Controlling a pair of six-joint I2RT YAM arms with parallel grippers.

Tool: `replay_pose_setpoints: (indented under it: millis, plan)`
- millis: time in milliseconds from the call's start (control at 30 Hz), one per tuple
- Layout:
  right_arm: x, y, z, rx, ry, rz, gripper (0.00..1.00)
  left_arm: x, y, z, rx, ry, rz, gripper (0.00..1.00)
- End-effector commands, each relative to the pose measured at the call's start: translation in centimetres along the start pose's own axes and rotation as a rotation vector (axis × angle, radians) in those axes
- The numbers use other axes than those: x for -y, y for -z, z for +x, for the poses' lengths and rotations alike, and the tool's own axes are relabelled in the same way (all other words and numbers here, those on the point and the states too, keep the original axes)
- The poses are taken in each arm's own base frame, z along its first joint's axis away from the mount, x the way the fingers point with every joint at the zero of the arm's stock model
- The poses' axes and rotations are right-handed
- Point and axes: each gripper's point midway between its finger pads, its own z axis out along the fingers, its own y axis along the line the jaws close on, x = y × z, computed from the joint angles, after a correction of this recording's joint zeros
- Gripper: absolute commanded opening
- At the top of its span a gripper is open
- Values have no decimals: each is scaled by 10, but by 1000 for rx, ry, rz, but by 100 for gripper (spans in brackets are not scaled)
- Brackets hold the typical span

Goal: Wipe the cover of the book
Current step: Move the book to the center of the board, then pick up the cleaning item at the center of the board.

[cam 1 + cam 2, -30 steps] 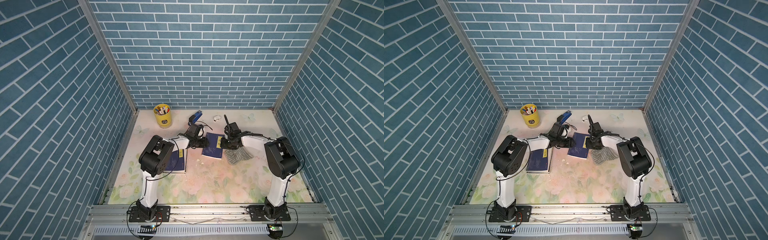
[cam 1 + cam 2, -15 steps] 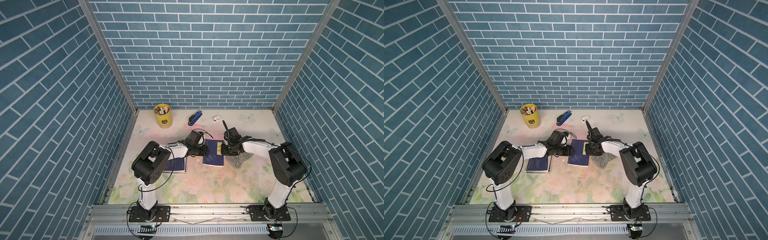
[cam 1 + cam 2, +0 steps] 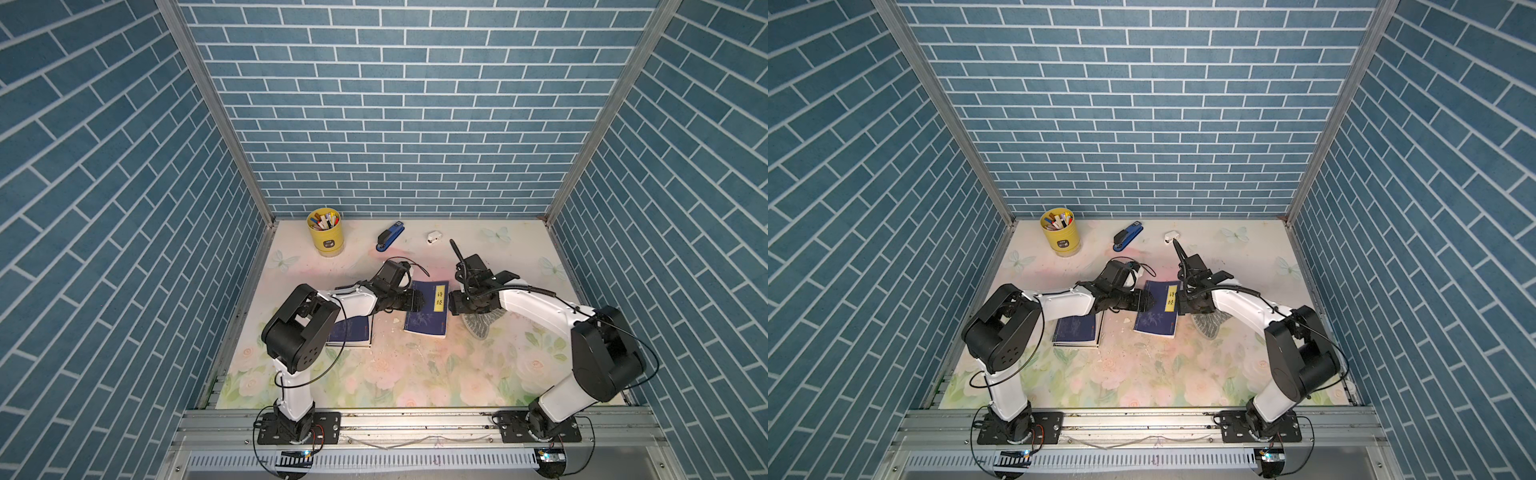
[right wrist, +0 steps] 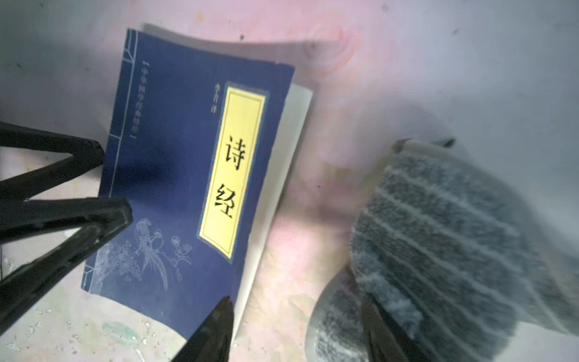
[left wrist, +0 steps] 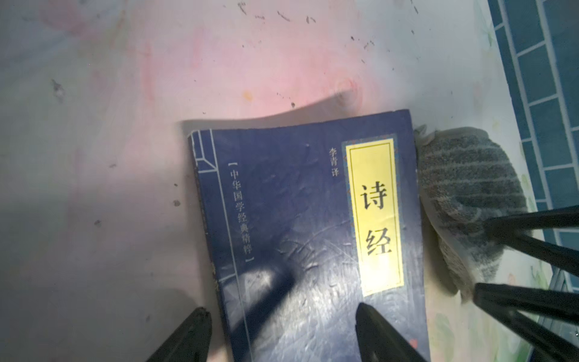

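1. Target: the dark blue paperback book with a yellow title label (image 3: 428, 309) lies cover up on the floral-print bench (image 3: 415, 374), between my two arms. In a top view its long axis runs roughly 12–6, with the title end toward 12.
2. Wiper: the grey striped cloth (image 3: 482, 328) lies crumpled on the bench at 3 o'clock of the book, just beside its page edge. None of it is on the cover.
3. Left claw (image 5: 282, 335): jaws apart, gripping nothing. It hangs over the spine edge at the book's 9 o'clock side, one finger outside the spine and one over the cover.
4. Right claw (image 4: 297, 332): jaws apart, clamped on nothing. One finger is over the page edge, the other over the cloth.
5. Key relation: the cloth sits directly under my right claw, and the whole book separates it from my left. Judgement: the right arm takes the cloth, then sweeps from 3 toward 9 across the cover.
6. Risk (judgement): the cover bows up at the 12 end, and a light paperback may slide unless my left claw pins the spine side.
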Motion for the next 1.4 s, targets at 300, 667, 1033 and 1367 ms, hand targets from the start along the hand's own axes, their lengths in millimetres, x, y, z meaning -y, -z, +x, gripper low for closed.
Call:
replay_pose_setpoints:
  millis: [300, 667, 1033, 1367]
  plan:
    - [52, 8, 16, -48, 138, 196, 99, 23, 42, -46, 120, -99, -4, 84]
    - [60, -38, 31, -163, 93, 154, 99, 21, 64, -46, 155, -97, -7, 84]
    - [66, -57, 40, -269, -25, 110, 86, 18, 72, -47, 168, -96, -7, 83]
    - [78, -70, 37, -300, -43, 187, 31, 14, 70, -43, 161, -88, -19, 83]
